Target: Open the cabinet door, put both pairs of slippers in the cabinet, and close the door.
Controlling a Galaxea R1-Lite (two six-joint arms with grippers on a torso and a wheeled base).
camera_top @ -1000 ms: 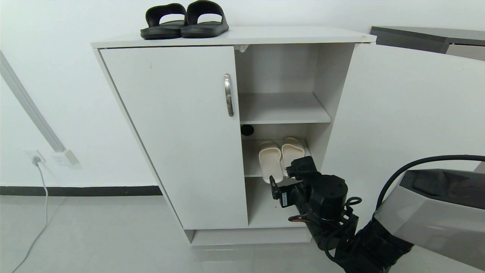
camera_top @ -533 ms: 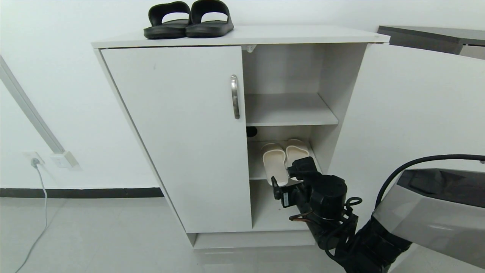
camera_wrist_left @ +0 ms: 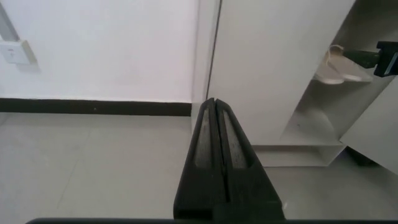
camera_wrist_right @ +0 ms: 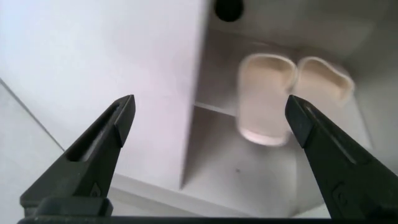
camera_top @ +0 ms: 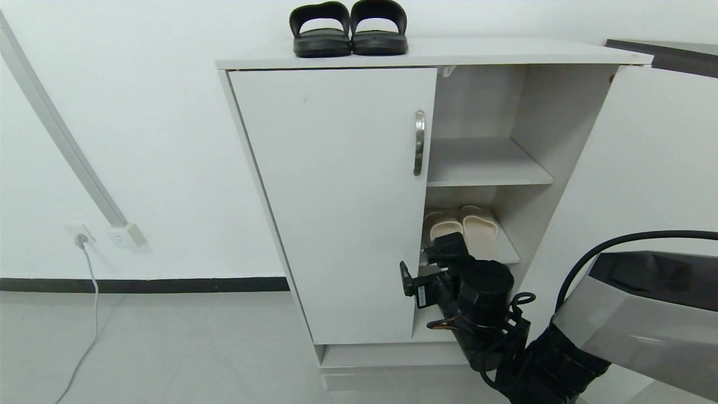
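The whole head view has slid sideways over the last second, so the camera has swung toward the robot's left. The white cabinet [camera_top: 505, 51] itself has not moved. The right gripper [camera_top: 423, 264], which a second ago was in front of the open compartment, is now in front of the inner edge of the closed door [camera_top: 336, 196]. Its jaws are spread wide and hold nothing.

The cream slippers [camera_top: 463, 227] lie side by side on the middle shelf, so one pair looks stowed. The black slippers [camera_top: 350, 29] sit together on the cabinet top, above the closed door, and are probably the next target. The shift seems to line the robot up with them.

The left gripper [camera_wrist_left: 215, 106] hangs low over the tiled floor, its fingers pressed together on nothing.

The open door [camera_top: 645, 179] is swung out on the robot's right (it has to stay open until the second pair is in). The upper shelf [camera_top: 482, 163] sits just above the cream pair. The black pair is high, well above the right gripper. A wall socket [camera_top: 81, 238] with a cable [camera_top: 84, 314] is well off to the left.
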